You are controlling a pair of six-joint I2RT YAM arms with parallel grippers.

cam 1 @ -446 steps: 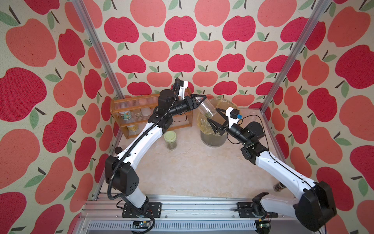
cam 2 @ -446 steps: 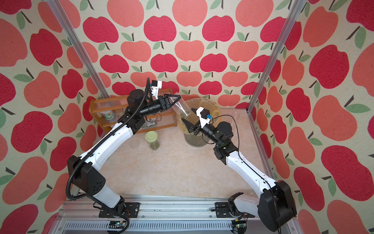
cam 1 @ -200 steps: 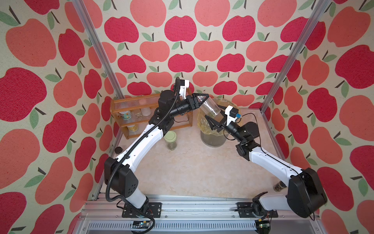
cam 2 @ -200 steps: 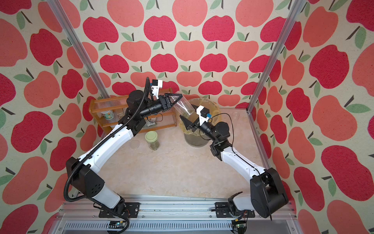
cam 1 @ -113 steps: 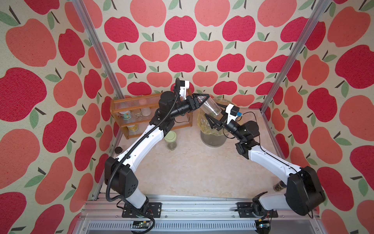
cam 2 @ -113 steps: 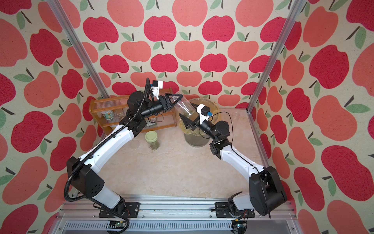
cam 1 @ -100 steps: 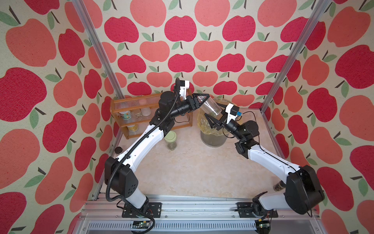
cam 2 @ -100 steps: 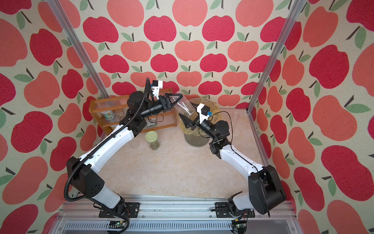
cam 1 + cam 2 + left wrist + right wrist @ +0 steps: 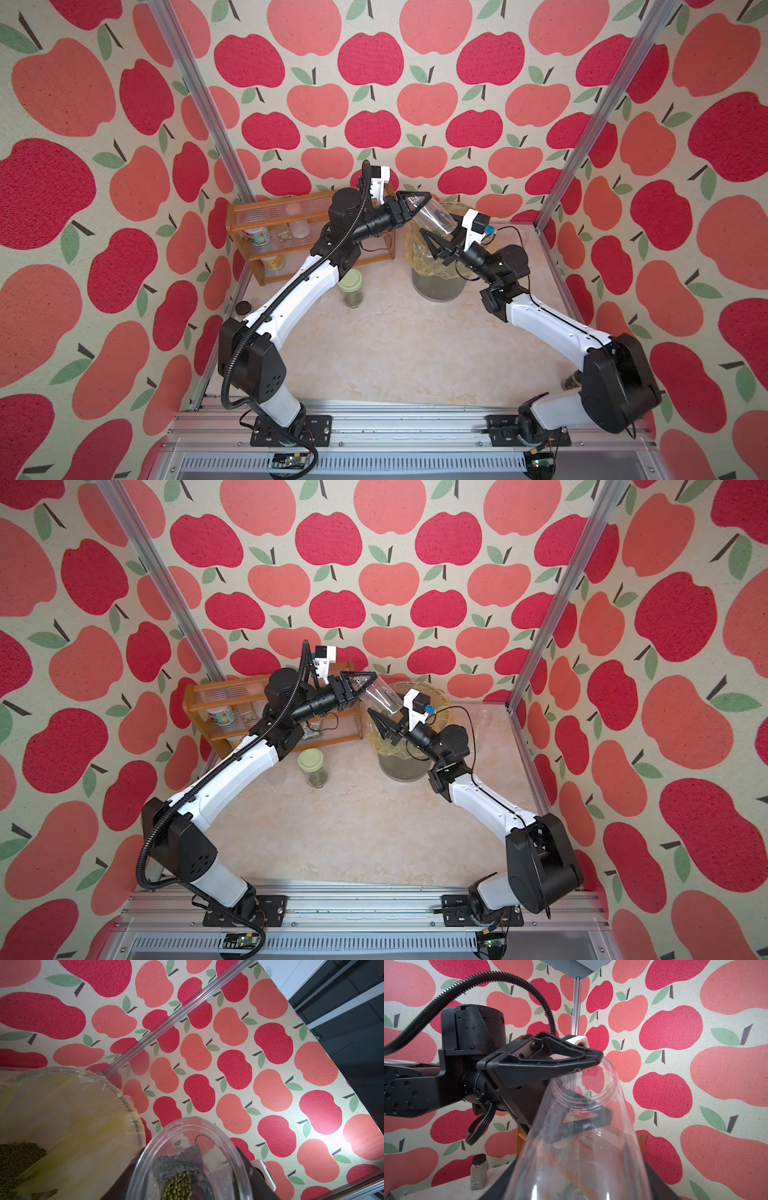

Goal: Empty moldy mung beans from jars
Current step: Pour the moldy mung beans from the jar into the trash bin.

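In both top views my left gripper (image 9: 424,203) (image 9: 371,680) is shut on one end of the tall clear jar (image 9: 436,217) (image 9: 380,698). It holds the jar tilted over the bag-lined bin (image 9: 440,286). A small heap of mung beans (image 9: 178,1185) lies inside the jar. My right gripper (image 9: 436,240) (image 9: 383,720) is at the jar's other end, and in the right wrist view its dark fingers (image 9: 500,1184) press against both sides of the jar (image 9: 581,1136). A squat jar with a pale green lid (image 9: 350,286) stands on the floor, with beans inside.
The bin's yellow liner (image 9: 62,1069) holds a patch of dumped beans (image 9: 18,1153). A wooden rack (image 9: 291,232) with tubs stands at the back left. A small brown-capped jar (image 9: 479,1172) and a dark lid (image 9: 242,308) sit near the walls.
The right gripper's fingers have closed in on the jar's sides. The left arm and the tilted jar have barely moved.
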